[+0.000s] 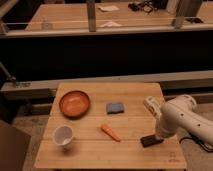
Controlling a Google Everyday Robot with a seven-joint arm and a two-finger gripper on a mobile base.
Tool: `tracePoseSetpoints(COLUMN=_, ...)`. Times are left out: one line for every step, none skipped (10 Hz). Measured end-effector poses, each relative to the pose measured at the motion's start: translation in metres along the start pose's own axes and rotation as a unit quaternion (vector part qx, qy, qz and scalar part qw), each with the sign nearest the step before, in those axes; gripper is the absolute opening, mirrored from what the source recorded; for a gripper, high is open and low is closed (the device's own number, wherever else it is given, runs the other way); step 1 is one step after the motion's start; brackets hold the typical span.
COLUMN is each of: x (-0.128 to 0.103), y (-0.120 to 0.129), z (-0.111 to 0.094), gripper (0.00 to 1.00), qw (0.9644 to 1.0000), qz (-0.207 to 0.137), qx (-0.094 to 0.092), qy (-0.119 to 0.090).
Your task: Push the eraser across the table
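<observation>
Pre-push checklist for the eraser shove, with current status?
1. The eraser lies flat on the table, near the front right: ok.
2. The claw is still above the eraser's right end: not ok.
3. Contact between claw and eraser: cannot tell.
4. Leftward path: the carrot piece and the cup lie close to that line: not ok.
5. The bowl and the blue pad sit further back, off the line: ok.

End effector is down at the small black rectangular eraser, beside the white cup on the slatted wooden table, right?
Not beside the white cup: camera view shows the black rectangular eraser at the opposite front corner of the slatted wooden table. End effector is still above it.
</observation>
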Motion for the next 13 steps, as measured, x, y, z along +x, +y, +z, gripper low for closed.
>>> tracePoseSetpoints(x=0.0, y=0.002, z=0.003, gripper=0.13, qw=1.0, qz=-0.001, qx=-0.001, qy=-0.001)
tracePoseSetpoints(x=0.001, y=0.004, z=0.006, gripper=0.13, qw=1.0, qz=-0.001, qx=-0.003, qy=-0.002)
tracePoseSetpoints(x=0.001, y=0.006, z=0.01, gripper=0.09, qw=1.0, qz=-0.001, qx=-0.005, qy=-0.002)
tracePoseSetpoints(x=0.0, y=0.005, z=0.013, gripper=0.08, qw=1.0, qz=-0.003, qx=-0.007, qy=-0.003)
tracePoseSetpoints(x=-0.003, y=0.003, z=0.015, gripper=0.08, qw=0.9999, qz=-0.006, qx=-0.008, qy=-0.003)
tracePoseSetpoints(x=-0.004, y=0.002, z=0.019, gripper=0.08, qw=0.9999, qz=-0.008, qx=-0.009, qy=-0.003)
tracePoseSetpoints(x=-0.004, y=0.003, z=0.022, gripper=0.08, qw=0.9999, qz=-0.009, qx=-0.011, qy=-0.003)
tracePoseSetpoints(x=-0.007, y=0.002, z=0.026, gripper=0.08, qw=0.9998, qz=-0.012, qx=-0.014, qy=-0.003)
tracePoseSetpoints(x=-0.01, y=0.0, z=0.031, gripper=0.08, qw=0.9997, qz=-0.015, qx=-0.016, qy=-0.003)
tracePoseSetpoints(x=-0.009, y=-0.001, z=0.033, gripper=0.08, qw=0.9997, qz=-0.016, qx=-0.016, qy=-0.003)
tracePoseSetpoints(x=-0.009, y=-0.001, z=0.035, gripper=0.08, qw=0.9997, qz=-0.016, qx=-0.018, qy=-0.002)
tracePoseSetpoints(x=-0.011, y=-0.003, z=0.037, gripper=0.08, qw=0.9996, qz=-0.019, qx=-0.019, qy=-0.002)
tracePoseSetpoints(x=-0.013, y=-0.005, z=0.04, gripper=0.08, qw=0.9995, qz=-0.023, qx=-0.021, qy=-0.002)
